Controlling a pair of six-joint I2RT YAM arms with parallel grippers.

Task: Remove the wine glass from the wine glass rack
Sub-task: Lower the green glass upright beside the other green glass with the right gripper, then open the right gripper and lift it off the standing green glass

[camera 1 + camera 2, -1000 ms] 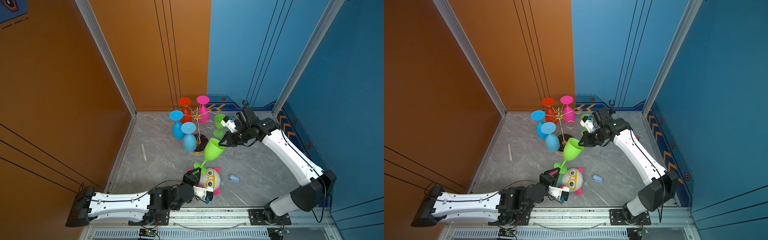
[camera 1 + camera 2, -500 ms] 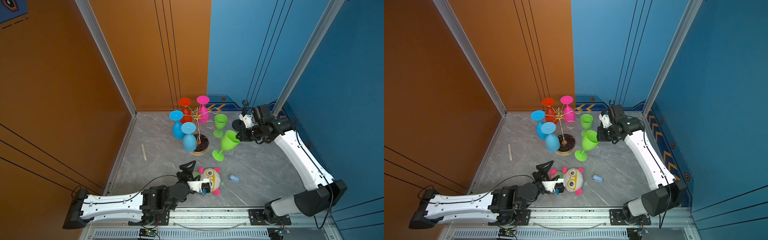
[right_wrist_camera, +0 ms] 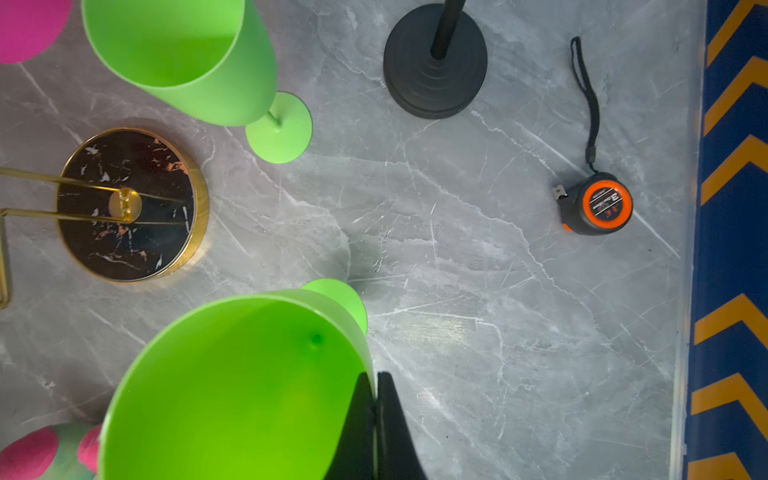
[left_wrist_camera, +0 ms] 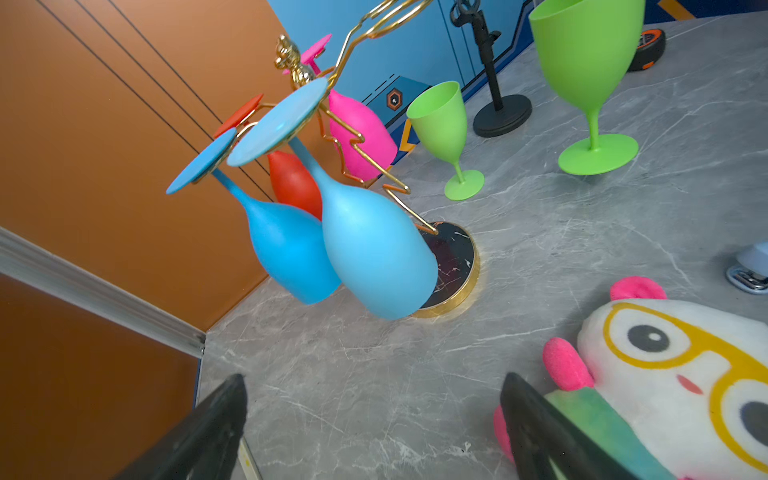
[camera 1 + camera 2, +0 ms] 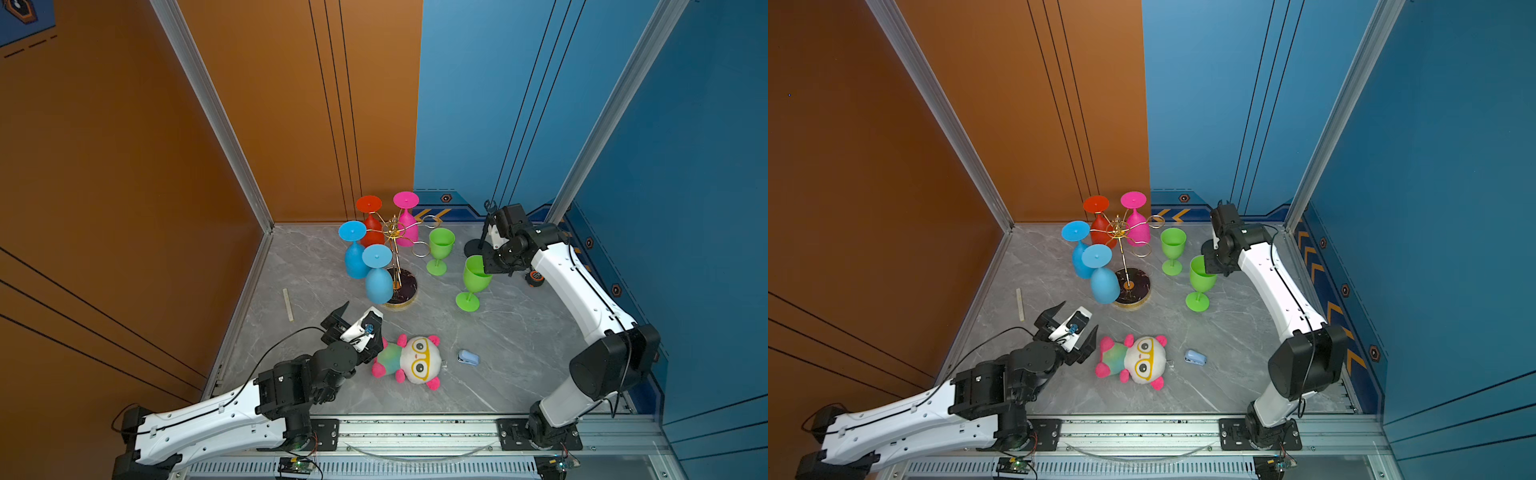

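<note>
Now right hand (image 3: 376,380) pinches wine glass (image 3: 232,395) rim beside open floor (image 3: 478,270).

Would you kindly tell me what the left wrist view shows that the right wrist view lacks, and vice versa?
Left wrist only: two blue plastic wine glasses inverted on the gold wire wine glass rack; the open left gripper. Right wrist only: the right gripper, jaws shut on the rim of a green plastic wine glass. Both: that glass, another green glass, the rack's marbled base, the black stand.
</note>
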